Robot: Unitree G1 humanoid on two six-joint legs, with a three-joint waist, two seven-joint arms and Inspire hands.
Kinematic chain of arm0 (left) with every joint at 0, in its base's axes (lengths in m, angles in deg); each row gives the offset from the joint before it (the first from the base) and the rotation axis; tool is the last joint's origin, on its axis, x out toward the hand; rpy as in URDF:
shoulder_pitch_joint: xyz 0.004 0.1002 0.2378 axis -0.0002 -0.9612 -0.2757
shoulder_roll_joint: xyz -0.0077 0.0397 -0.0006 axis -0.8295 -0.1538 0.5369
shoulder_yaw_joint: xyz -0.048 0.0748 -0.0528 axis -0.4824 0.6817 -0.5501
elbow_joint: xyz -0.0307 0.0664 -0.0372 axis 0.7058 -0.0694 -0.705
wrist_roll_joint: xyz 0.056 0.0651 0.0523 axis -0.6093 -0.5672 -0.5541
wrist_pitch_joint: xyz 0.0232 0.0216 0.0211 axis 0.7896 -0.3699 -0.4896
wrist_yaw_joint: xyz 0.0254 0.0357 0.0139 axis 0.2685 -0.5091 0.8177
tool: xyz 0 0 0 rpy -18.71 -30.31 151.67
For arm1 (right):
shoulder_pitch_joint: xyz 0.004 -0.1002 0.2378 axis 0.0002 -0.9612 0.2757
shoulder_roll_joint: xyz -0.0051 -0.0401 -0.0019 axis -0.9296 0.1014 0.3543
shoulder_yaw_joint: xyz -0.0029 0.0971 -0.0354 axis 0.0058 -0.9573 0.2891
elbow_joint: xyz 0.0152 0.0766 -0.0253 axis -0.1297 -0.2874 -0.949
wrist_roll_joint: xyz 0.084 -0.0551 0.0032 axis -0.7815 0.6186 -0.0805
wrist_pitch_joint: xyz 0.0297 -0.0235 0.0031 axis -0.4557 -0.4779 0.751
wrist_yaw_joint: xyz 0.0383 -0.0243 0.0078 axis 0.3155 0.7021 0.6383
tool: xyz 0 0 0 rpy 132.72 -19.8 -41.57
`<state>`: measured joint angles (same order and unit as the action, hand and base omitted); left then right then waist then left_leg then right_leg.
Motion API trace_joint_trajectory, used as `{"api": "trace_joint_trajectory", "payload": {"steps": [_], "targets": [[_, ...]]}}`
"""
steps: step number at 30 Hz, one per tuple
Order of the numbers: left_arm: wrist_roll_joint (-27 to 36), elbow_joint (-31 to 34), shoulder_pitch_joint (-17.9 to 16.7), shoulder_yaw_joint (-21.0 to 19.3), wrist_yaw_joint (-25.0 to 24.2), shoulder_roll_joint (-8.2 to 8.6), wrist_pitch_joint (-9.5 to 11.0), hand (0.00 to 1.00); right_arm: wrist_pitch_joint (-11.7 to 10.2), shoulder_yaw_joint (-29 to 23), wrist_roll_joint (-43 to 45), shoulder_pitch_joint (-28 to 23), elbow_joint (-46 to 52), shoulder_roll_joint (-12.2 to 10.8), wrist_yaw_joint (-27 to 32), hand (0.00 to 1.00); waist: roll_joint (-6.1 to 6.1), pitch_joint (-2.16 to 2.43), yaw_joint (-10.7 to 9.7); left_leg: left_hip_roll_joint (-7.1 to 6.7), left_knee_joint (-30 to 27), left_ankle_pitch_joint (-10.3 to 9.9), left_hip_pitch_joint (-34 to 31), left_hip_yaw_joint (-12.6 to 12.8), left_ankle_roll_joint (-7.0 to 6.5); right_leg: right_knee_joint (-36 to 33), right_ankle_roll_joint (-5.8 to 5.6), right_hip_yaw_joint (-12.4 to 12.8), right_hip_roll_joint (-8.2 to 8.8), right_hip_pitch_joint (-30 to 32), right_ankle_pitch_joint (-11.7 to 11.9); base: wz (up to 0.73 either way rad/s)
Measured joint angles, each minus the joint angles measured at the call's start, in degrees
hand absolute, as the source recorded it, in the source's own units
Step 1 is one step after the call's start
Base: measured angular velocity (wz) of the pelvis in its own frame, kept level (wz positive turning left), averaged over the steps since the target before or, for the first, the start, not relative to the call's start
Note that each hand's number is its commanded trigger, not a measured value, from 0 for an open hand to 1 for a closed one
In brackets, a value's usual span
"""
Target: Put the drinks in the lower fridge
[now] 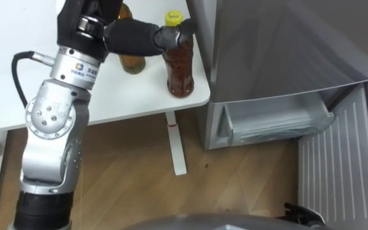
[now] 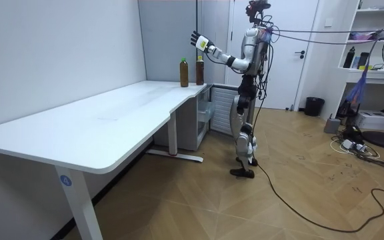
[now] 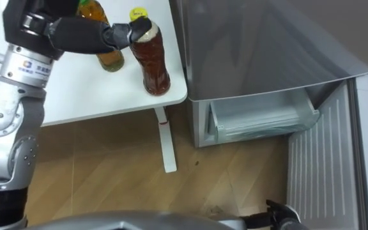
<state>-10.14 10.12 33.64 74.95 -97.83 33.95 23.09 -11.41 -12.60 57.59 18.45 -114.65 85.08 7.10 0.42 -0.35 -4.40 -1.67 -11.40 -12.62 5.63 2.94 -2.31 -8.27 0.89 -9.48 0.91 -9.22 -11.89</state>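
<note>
**Left eye view:** My left robot hand reaches over the corner of the white worktop. Its dark fingers stretch across the neck of the yellow-capped bottle. That bottle stands upright and holds red-brown drink up to its shoulder. Just under the palm, on the side away from the fridge, a second bottle holds amber drink, its top hidden by the hand. Beyond the fingertips and lower down stands the grey fridge. Its lower compartment is open on a pale see-through drawer, and the ribbed door is swung wide. A dark edge of my right robot hand shows low at my side; I cannot tell whether it is released or clenched. The small printed sticker on my left wrist is too small to read.

**Right eye view:** The same corner from slightly to one side. More of the amber bottle's upper part shows here, beside the wrist.

**Room view:** I stand on the wood floor at the worktop's end, by the open fridge, with my left arm raised. From here the left hand is seen released, fingers straight, above the two bottles and apart from their caps, grasping nothing. Both drinks stand side by side on the worktop's corner below the hand, neither of them in the fridge. Their label bands cannot be read.
</note>
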Motion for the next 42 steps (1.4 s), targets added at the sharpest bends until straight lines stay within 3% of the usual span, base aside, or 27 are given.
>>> {"api": "trace_joint_trajectory", "payload": {"steps": [9, 13, 21, 27, 42], "targets": [[-0.06, -3.26, -0.19, 1.06, -1.32, 0.02, -2.20, 0.00, 1.67, 0.01, 3.47, -0.03, 0.72, 0.02, 0.02, 0.00, 0.21, -0.15, -0.07, 0.05, 0.11, -0.02, -0.43, -0.34, -0.01, -0.41, 0.00, -0.02, -0.04, 0.56, 0.00, 0.00], [-0.01, -4.37, -0.21, 1.20, -2.27, -0.01, -2.56, 0.00, 1.90, 0.12, 5.01, -0.10, 1.57, 0.29, -0.09, 0.00, 0.40, 0.03, -0.06, 0.04, 0.01, 0.03, -0.75, -0.15, -0.03, -0.40, 0.00, 0.00, -0.01, 1.04, 0.00, 0.00], [0.03, -4.37, -0.34, 2.21, -2.48, 0.01, -2.58, 0.00, 2.12, 0.10, 9.67, -0.76, 1.43, 0.21, 0.37, 0.00, 0.07, 0.05, -0.21, 0.06, 0.00, 0.07, -0.69, -0.27, -0.05, -0.45, 0.00, 0.06, 0.11, 0.72, 0.00, 0.00], [1.25, -4.91, -0.55, 2.20, -2.42, 0.00, -2.73, 0.00, 4.07, 0.64, 13.32, -1.60, 1.57, 0.04, 1.37, 0.00, -0.18, -0.09, -0.21, 0.07, 0.01, 0.07, -0.02, 0.18, -0.06, -0.47, 0.00, 0.10, 0.11, 0.26, 0.00, -0.01], [4.55, -13.03, -0.55, 2.19, -3.40, 0.00, -2.60, 0.00, 4.85, 1.73, 15.32, -1.34, 3.28, -0.04, 1.20, 0.00, 0.08, 0.05, 0.04, 0.12, -0.12, 0.10, -0.37, 0.92, -0.15, -1.39, 0.01, 1.47, -0.02, 1.44, -0.01, -0.03]]}}
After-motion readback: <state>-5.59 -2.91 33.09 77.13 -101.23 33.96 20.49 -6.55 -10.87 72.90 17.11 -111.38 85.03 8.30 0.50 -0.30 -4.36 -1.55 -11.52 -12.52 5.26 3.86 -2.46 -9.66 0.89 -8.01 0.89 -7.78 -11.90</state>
